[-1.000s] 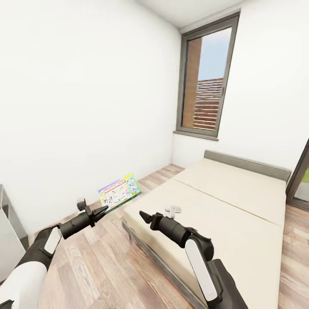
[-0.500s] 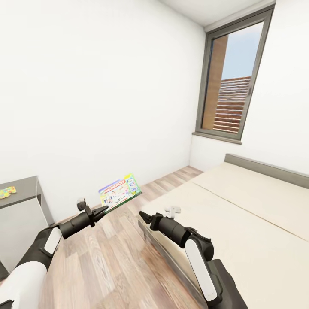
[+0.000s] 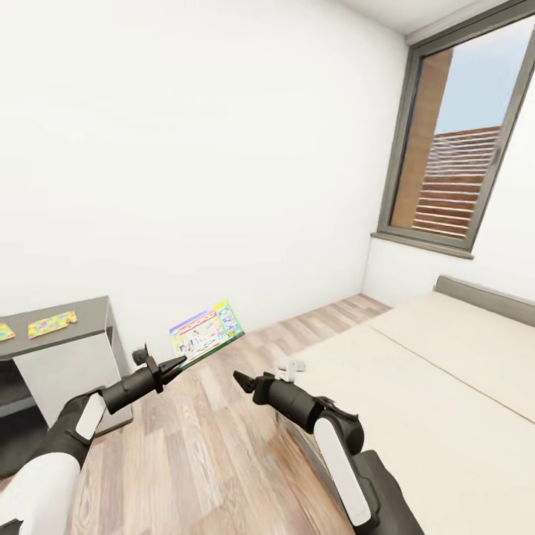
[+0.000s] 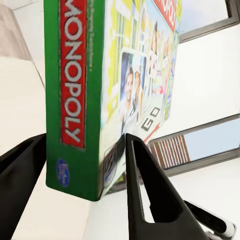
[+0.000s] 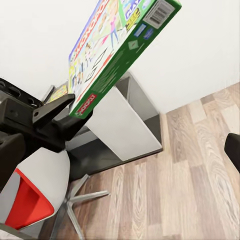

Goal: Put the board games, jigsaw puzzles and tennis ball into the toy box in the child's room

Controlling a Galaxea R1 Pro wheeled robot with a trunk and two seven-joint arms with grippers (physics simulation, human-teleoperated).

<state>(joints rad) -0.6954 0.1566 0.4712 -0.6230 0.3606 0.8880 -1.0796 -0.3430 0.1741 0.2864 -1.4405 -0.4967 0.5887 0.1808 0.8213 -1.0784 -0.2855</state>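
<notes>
My left gripper [image 3: 174,364] is shut on the lower edge of a board game [image 3: 206,333], a green Monopoly box held upright above the wood floor. In the left wrist view its black fingers [image 4: 145,190] clamp the box [image 4: 100,75] from both sides. The right wrist view looks up at that box [image 5: 115,55]. My right gripper [image 3: 239,379] hovers open and empty near the corner of the bed [image 3: 446,371]. At the far left, two jigsaw puzzles [image 3: 52,324] [image 3: 4,331] lie flat on the grey table [image 3: 89,312]. The toy box and tennis ball are out of view.
A white wall runs behind the table. A tall grey-framed window [image 3: 464,148] stands at the right above the bed's headboard [image 3: 483,297]. Open wood floor [image 3: 208,446] lies between table and bed. A grey star-shaped base [image 5: 75,200] rests on the floor beside the table [image 5: 125,125].
The whole view has swung left, bringing the table with its puzzles into sight and sliding the bed and window to the right. Both arms keep their pose, the box still held.
</notes>
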